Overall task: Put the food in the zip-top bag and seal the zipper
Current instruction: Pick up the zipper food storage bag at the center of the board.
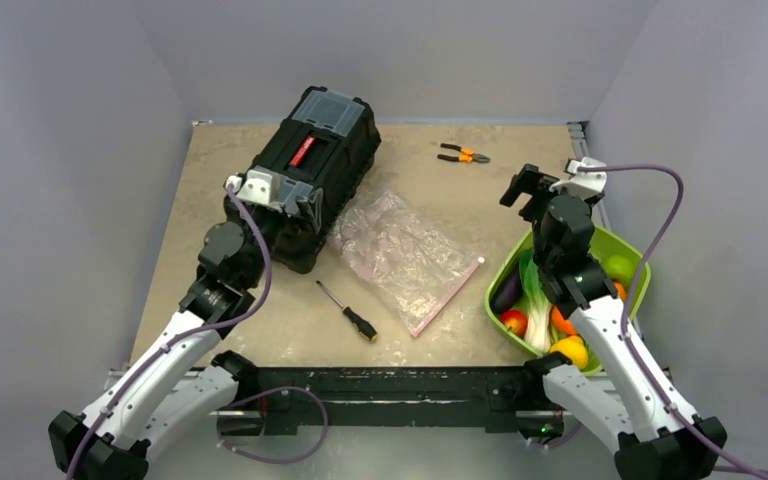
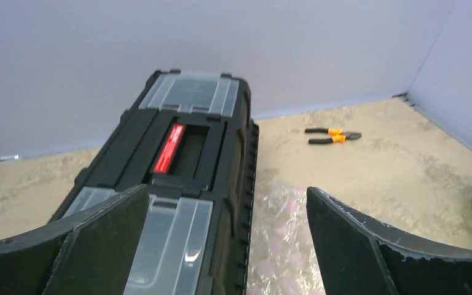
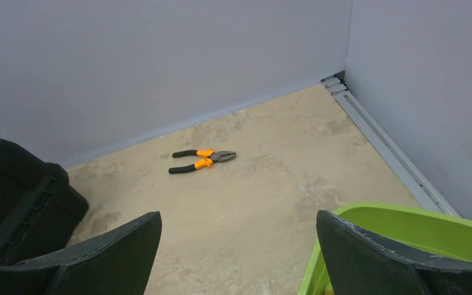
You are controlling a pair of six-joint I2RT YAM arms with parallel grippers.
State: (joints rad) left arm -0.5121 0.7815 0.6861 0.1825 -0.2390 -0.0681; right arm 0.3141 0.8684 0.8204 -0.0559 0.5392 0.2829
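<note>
Left gripper [image 2: 226, 196] stands wide open and empty over the black toolbox [image 1: 315, 170]; the zip-top bag [image 1: 400, 250] lies flat just to its right, pink zipper [image 1: 447, 297] on the near right edge; right gripper [image 3: 238, 218], equally spread and empty, hovers above the lime-green bowl [image 3: 405, 215]; the food [image 1: 513, 322] sits behind it, inside the bowl

Top view looks down on the table [image 1: 460, 200] from behind; both wrist views face forward, low, sharing pliers [image 3: 203, 161] and toolbox [image 2: 184, 160].
</note>
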